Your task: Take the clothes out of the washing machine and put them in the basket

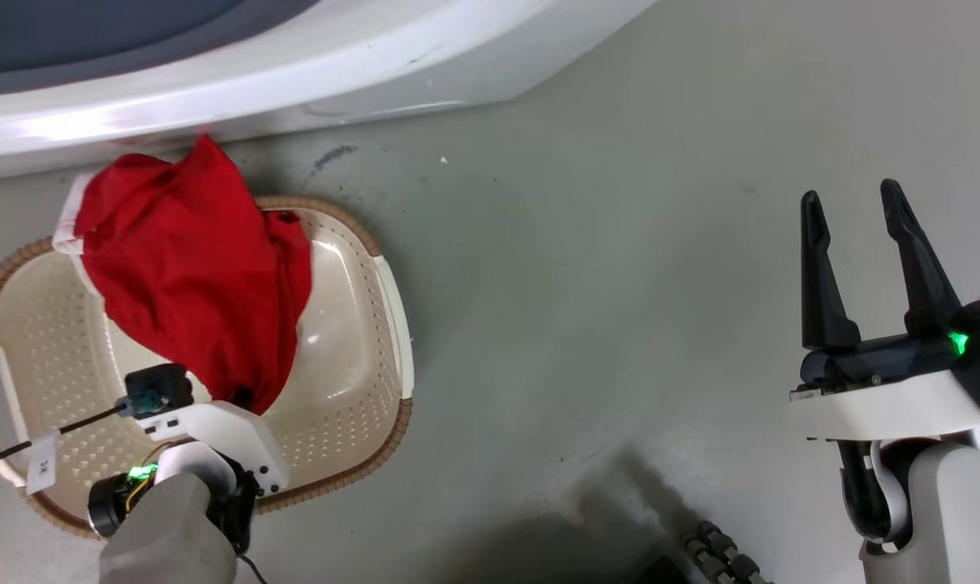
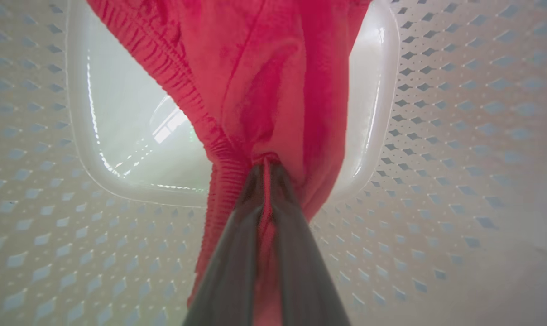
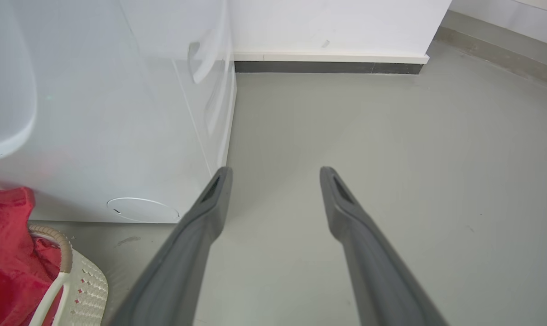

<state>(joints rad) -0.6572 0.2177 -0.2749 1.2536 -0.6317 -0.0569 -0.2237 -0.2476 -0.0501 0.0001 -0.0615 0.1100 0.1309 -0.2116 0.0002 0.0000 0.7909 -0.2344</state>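
The bright red soft garment (image 1: 190, 268) hangs over the low oval cream plastic basket (image 1: 352, 389), which stands on the smooth grey floor (image 1: 620, 284) on the left, just in front of the large white washing machine (image 1: 295, 73). In the head view the top of the cloth reaches to the far rim of the basket, near the machine's white front. A white trim (image 1: 68, 219) shows on the cloth's left edge. The lower end narrows to a point over the glossy basket bottom.

The left wrist view shows what the head view hides. The left gripper (image 2: 266, 172) has its two dark fingers pressed together on a bunch of the red cloth, beside a gathered elastic hem. Around it are the perforated basket walls with small diamond holes. Perhaps there is more than one garment in this bunch; the folds do not let me tell.

The right gripper (image 1: 855, 219) is far to the right over bare floor. Its fingers are spread wide and hold nothing. The right wrist view shows the machine's flat white side and front (image 3: 119, 136) with a round cover (image 3: 142, 209) low on it. The brown woven-look rim (image 3: 63, 244) of the basket is at the left, with red cloth lying over it.
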